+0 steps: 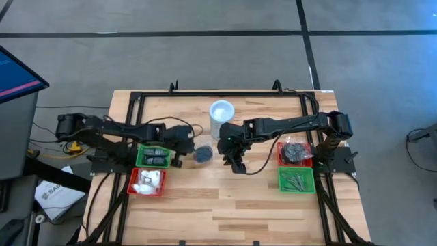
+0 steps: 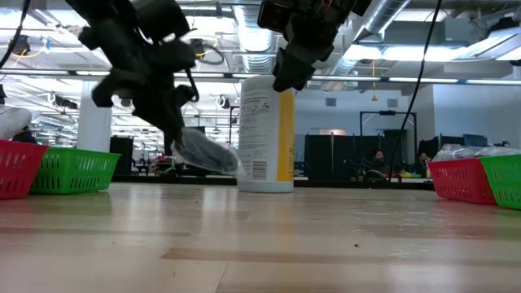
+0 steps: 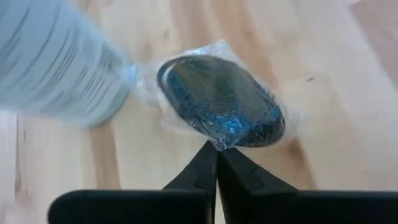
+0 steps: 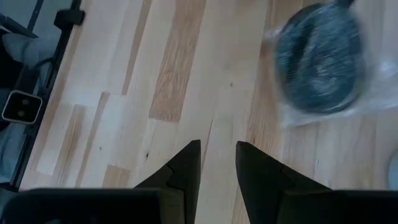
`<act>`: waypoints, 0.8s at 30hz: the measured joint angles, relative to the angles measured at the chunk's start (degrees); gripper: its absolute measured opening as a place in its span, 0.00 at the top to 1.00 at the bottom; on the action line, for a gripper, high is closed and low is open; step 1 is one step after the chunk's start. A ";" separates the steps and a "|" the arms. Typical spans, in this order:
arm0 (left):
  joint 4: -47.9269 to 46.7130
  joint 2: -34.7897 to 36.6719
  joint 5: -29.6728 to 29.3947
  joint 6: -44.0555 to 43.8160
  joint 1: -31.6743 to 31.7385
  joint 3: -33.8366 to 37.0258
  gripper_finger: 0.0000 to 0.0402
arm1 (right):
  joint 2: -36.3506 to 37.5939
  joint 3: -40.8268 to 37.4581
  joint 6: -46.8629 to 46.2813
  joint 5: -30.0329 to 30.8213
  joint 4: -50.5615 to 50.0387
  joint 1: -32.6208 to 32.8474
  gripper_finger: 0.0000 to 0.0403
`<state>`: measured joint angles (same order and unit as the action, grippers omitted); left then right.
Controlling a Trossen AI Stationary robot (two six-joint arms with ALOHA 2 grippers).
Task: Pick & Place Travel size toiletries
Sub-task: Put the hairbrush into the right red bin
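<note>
Travel size toiletries. A black round pot (image 3: pixel 221 102) sealed in a clear crinkled wrapper, tilted, hangs above the table's middle just beside a white canister (image 1: pixel 221 113); the wrapper's edge is pinched between the closed fingers of the left gripper (image 3: pixel 216 149). Dark oblong pieces (image 1: pixel 156 156) lie in the left green tray (image 1: pixel 141 152); white packets (image 1: pixel 147 179) fill the left red tray (image 1: pixel 134 188). More black wrapped pots (image 1: pixel 295 151) sit in the right red tray (image 1: pixel 282 160); thin silvery tubes (image 1: pixel 295 180) lie in the right green tray (image 1: pixel 283 186).

left gripper (image 3: pixel 217 151) pinched on the clear wrap of a black round pot (image 3: pixel 222 102); white canister (image 3: pixel 59 59) just beside
</note>
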<state>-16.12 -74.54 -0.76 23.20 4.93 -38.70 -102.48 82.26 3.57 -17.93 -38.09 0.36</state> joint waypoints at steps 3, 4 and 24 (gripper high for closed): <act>0.04 0.75 -2.13 0.09 -3.98 0.00 1.00 | 0.02 0.00 0.02 0.00 1.56 0.01 0.77; 0.03 0.88 -3.05 0.10 -5.28 0.00 1.00 | 0.02 0.00 0.04 0.00 1.93 0.01 0.77; 0.53 0.90 -11.84 -0.11 -19.13 -5.68 1.00 | 0.02 0.00 2.43 0.00 8.47 0.00 0.74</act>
<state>-15.59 -73.64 -12.60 23.09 -14.20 -44.38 -102.45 82.26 6.00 -17.93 -29.63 0.36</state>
